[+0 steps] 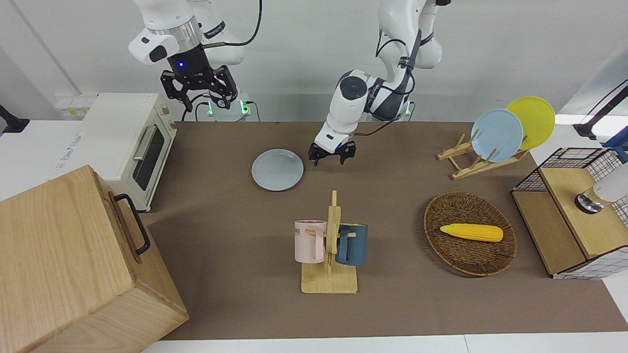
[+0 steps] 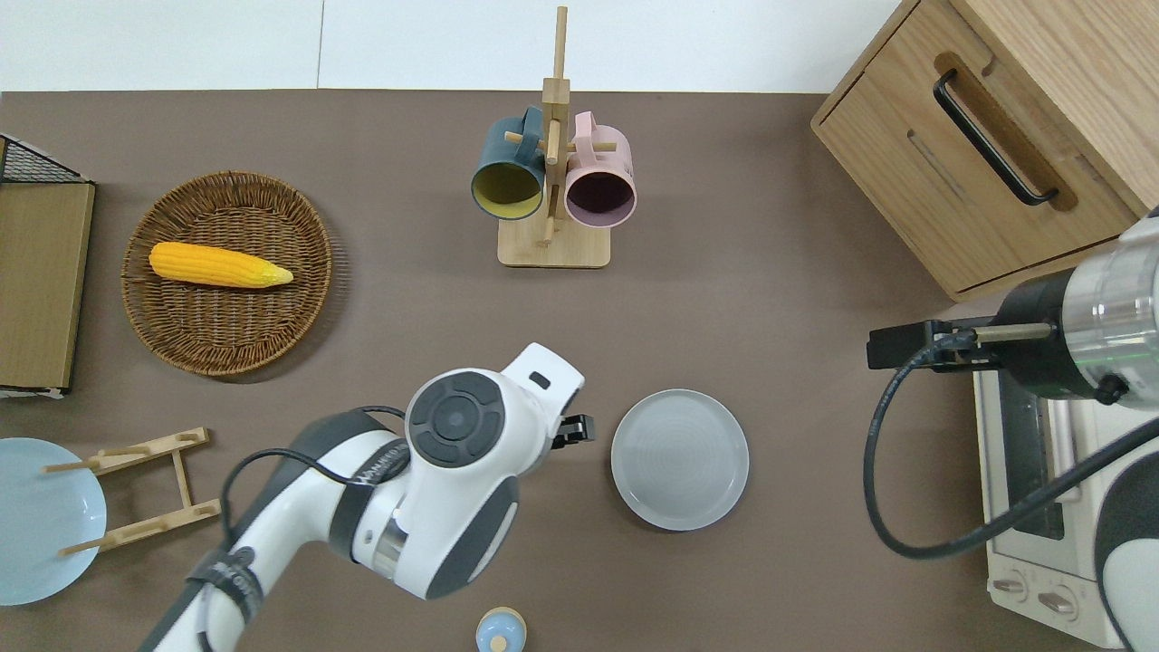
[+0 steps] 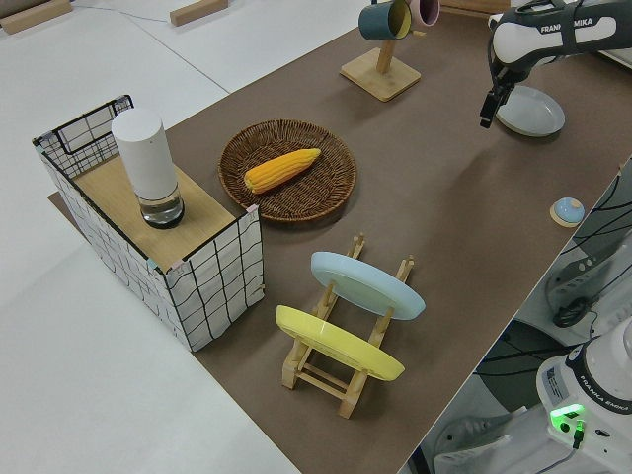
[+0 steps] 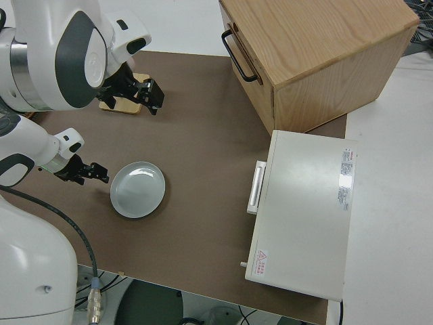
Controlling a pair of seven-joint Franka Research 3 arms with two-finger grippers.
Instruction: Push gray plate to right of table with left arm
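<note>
while the gray plate (image 1: 277,169) lies flat, the left hand (image 1: 332,155) hangs just beside it, fingers apart.

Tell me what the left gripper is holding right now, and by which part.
Nothing. The left gripper is open and empty, low beside the gray plate, not touching it.

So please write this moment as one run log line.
left gripper: low beside round pale gray plate, gap between | plate: flat on brown table | right arm: parked
</note>
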